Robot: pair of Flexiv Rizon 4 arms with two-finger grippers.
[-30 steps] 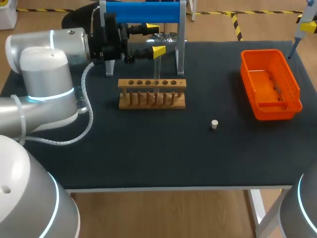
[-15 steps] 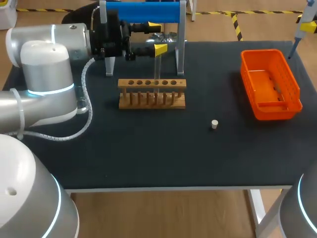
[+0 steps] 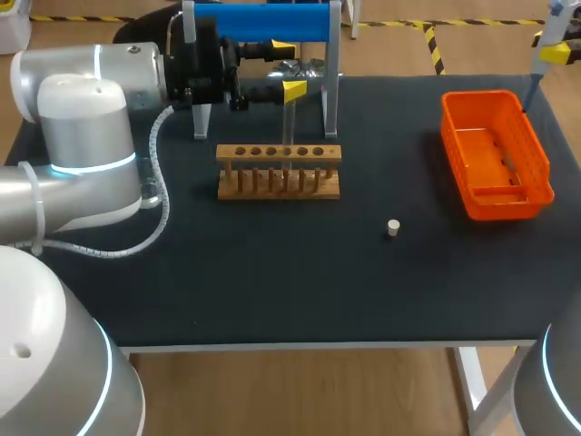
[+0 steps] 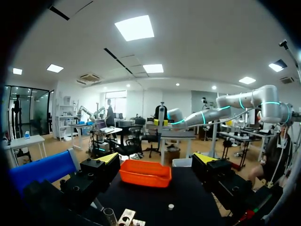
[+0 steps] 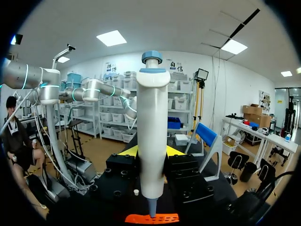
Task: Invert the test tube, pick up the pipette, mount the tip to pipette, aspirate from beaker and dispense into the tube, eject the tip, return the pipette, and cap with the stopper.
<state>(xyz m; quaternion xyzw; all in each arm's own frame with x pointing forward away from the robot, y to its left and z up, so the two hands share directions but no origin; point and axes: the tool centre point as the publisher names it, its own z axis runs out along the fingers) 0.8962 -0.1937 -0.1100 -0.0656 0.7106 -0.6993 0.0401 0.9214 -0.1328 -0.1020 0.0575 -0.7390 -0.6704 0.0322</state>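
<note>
The test tube [image 4: 110, 217] stands upright in the wooden rack [image 3: 322, 153] toward the back of the dark worktop [image 3: 272, 272], its mouth apparently upward, which suits it to receive liquid from above. The left tool [image 3: 285, 71] lies level just above and behind the rack with its yellow-tipped fingers well apart. Nothing is between them, and the tube sits beside and below one finger rather than in its grip. Held there, the left arm is out of the way of the tube's mouth yet close enough to steady it if needed. The right tool [image 5: 151, 151] is clamped on the pipette [image 5: 153, 132], one finger on each side of the white barrel, plunger up and nose down — the posture needed to draw up liquid. The nose carries a long blue tip, so the tip is already mounted. It hangs over the far rim of the orange basket [image 3: 454, 150] at the right side of the worktop. Whether tips lie inside the basket cannot be made out. The small white stopper [image 3: 393, 227] rests alone on the worktop between rack and basket, well apart from both, waiting for the last step. The blue stand [image 3: 259, 23] behind the rack is presumably where the pipette goes back.
</note>
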